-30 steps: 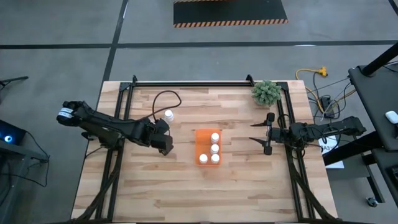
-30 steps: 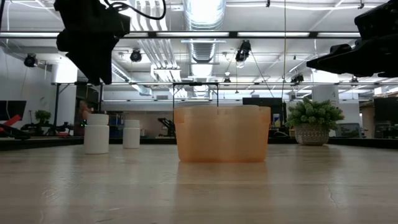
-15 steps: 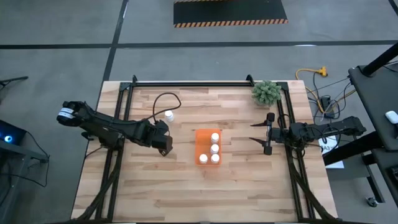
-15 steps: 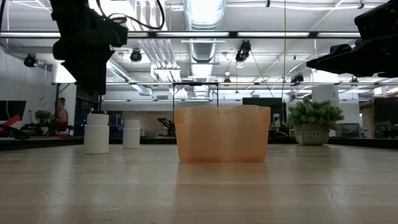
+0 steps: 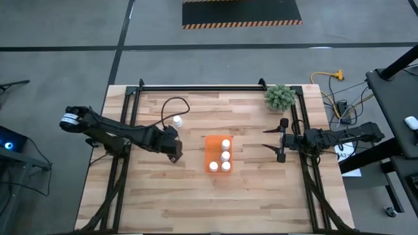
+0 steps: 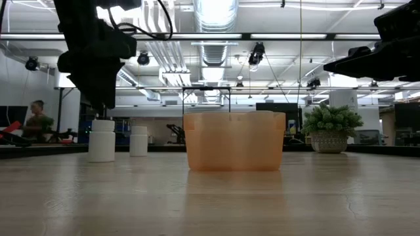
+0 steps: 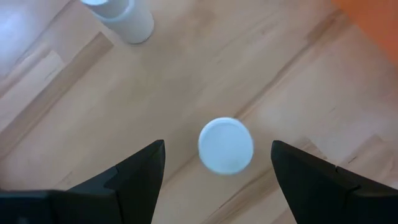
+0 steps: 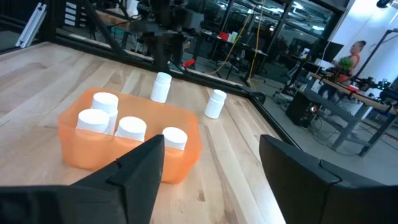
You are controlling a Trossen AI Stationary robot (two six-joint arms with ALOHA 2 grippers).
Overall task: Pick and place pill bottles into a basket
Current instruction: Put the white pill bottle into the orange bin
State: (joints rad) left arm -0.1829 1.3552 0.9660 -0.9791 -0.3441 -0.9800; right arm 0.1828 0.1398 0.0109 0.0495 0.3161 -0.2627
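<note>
- The left gripper [image 7: 217, 177] hangs over the table with its fingers spread wide, pointing down at a loose pill bottle [image 7: 226, 145] whose white cap sits between the two fingertips, a little nearer one finger than the other
- In the low view that gripper [image 6: 102, 105] is just above the bottle's cap [image 6: 102, 124], not touching it
- To do this grasp well, I judge the fingers should centre on the cap first, then drop straight down so both pads meet the bottle's body below the cap before closing; an off-centre descent could tip the light bottle
- A second loose bottle [image 5: 177, 121] stands farther back on the table, apart from the first, so it should not get in the way
- The orange basket [image 5: 211, 147] lies just beside, toward the table's middle, and already holds four bottles [image 8: 130, 127]; open room remains along one side for the carry to end in
- The right gripper [image 5: 275, 142] waits with spread fingers at the table's right edge, below the green plant [image 5: 279, 96]
</note>
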